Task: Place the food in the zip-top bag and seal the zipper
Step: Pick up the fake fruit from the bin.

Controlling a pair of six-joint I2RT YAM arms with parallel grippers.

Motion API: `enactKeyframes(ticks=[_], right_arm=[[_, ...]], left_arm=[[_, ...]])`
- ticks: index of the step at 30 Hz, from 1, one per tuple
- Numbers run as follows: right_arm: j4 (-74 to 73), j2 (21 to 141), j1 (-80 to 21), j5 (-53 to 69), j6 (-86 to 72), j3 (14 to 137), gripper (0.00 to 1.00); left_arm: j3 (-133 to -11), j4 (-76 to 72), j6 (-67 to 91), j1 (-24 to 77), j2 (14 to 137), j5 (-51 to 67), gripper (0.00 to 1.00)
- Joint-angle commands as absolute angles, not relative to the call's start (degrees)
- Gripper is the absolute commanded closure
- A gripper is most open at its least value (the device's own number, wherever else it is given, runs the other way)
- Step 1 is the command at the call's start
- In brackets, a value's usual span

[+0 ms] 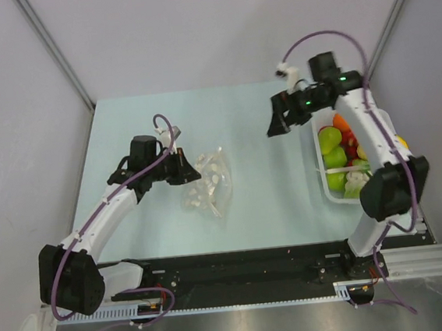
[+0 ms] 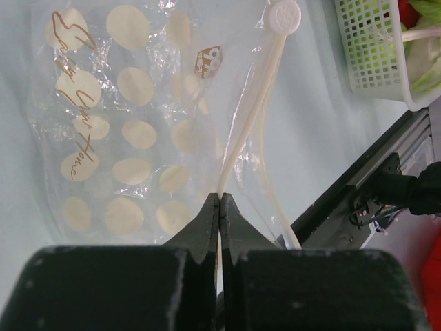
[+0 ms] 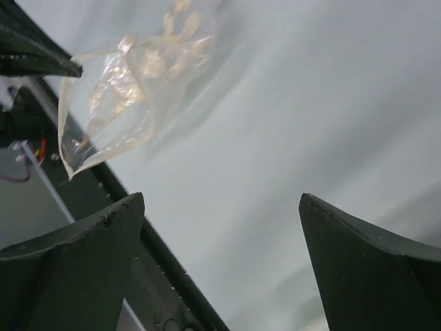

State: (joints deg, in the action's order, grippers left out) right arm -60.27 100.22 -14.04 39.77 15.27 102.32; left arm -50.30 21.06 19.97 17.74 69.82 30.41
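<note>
Left hand [image 2: 220,198] is clenched on the zipper [image 2: 253,103] of the crumpled zip-top bag [image 1: 209,181] on the worktop [image 1: 263,193]. Farther off, the right hand [image 1: 277,124] hovers released. The right arm partly hides the food [image 1: 334,157] in the basket [image 1: 320,168].

- Two robot arms: the left arm [image 1: 104,216] and the right arm [image 1: 380,130].
- Two grippers: the left gripper [image 2: 220,200] and the right gripper [image 3: 220,198].
- One zip-top bag [image 2: 131,124], clear with pale dots.
- One zipper [image 2: 251,114] on the bag, with one round white tab [image 2: 284,15] at its end.
- One white basket [image 2: 365,55].
- The food [image 1: 344,157] in the basket: three green pieces [image 1: 334,157], one orange piece [image 1: 343,121], two whitish pieces [image 1: 356,181] and some red [image 1: 351,145] that is too small to count. The right arm hides some of it.
- Two purple cables [image 1: 322,35], one on each arm.
- One table [image 1: 256,201].
</note>
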Motion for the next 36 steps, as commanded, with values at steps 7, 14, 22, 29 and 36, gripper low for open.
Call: enactKeyframes(ticks=[7, 14, 22, 29, 36], right_arm=[[-71.35, 79.55, 13.12, 29.01, 20.91, 105.12, 0.00], [-77.96, 73.83, 28.64, 16.37, 30.22, 97.67, 0.00], [-80.60, 74.35, 43.15, 18.28, 45.96, 92.03, 0.00], [-80.24, 79.54, 46.85, 23.63, 53.52, 87.89, 0.00], [-73.13, 81.73, 44.56, 26.45, 55.28, 83.23, 0.00]], left_arm=[[-50.45, 17.84, 21.35, 17.31, 67.94, 32.87, 1.00], [-50.27, 17.40, 21.09, 17.31, 67.50, 34.01, 1.00], [-50.36, 16.96, 20.39, 17.31, 68.11, 36.38, 1.00], [-51.50, 17.14, 20.13, 17.31, 68.73, 37.79, 1.00], [-52.12, 17.14, 20.65, 17.31, 69.43, 38.14, 1.00]])
